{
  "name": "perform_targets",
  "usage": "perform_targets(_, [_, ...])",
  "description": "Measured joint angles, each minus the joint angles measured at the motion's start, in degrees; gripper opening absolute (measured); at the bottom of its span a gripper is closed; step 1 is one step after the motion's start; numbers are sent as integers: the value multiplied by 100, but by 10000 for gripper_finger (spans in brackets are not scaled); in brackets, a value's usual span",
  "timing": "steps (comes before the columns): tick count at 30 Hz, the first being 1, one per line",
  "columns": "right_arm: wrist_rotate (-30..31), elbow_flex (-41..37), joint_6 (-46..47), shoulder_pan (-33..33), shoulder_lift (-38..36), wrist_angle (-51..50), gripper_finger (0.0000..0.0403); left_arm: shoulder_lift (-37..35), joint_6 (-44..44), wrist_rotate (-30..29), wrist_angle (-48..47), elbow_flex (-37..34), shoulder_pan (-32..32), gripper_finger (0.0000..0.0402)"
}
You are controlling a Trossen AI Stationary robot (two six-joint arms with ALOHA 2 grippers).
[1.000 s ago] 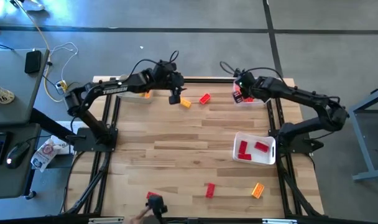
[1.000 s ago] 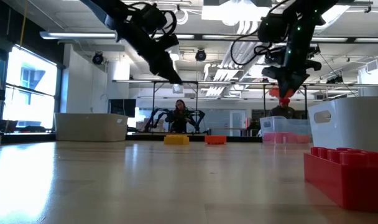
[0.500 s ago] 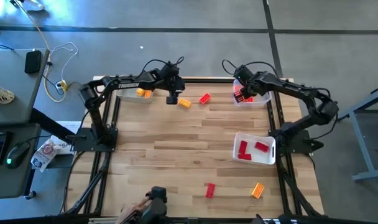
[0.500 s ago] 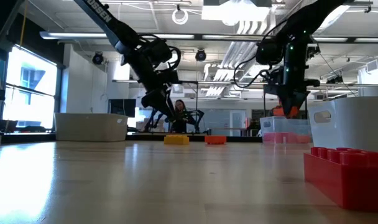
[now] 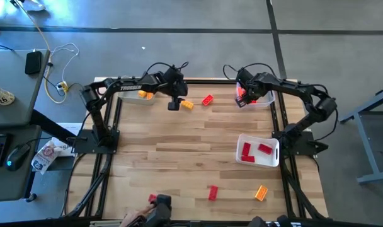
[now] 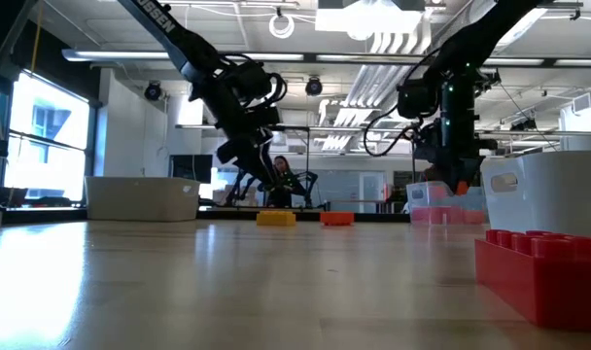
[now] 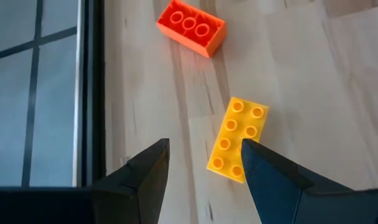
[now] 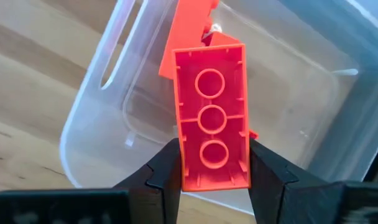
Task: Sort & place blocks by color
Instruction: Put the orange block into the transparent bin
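The right gripper (image 8: 211, 165) hangs over a clear plastic tray (image 8: 108, 118) at the far right corner of the wooden surface (image 5: 179, 151). Its jaws are clamped on an orange-red brick (image 8: 211, 115), whose hollow underside, with three round sockets, faces the wrist camera. At least one more orange-red piece lies in that tray behind the held brick; its shape is hard to make out.

The left gripper (image 7: 201, 177) hovers near the far edge, its jaws parted and empty. They are still well above and short of a yellow-orange eight-stud brick (image 7: 237, 138) lying flat on the wood. Just beyond it lies an orange-red brick (image 7: 191, 27), underside up. In the overhead view these two sit side by side, between the two arms.

Behind the left arm a shallow tray (image 5: 131, 96) holds a yellow-orange brick (image 5: 142, 94). Near the right side of the surface a white tray (image 5: 257, 151) holds three red bricks (image 5: 246, 151). Toward the front edge lie a red brick (image 5: 212, 192) and a yellow-orange brick (image 5: 261, 192), well apart from each other. Another red brick (image 6: 540, 274) sits at the very front, close to the low camera.
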Motion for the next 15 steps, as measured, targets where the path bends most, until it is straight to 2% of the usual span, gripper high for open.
perform_targets(11, [171, 0, -464, -1, -2, 15, 126, -4, -1, -37, -364, 0, -174, 186])
perform_targets(15, [173, 0, -600, -1, -4, 32, 126, -4, -4, -70, -739, 228, -175, 186])
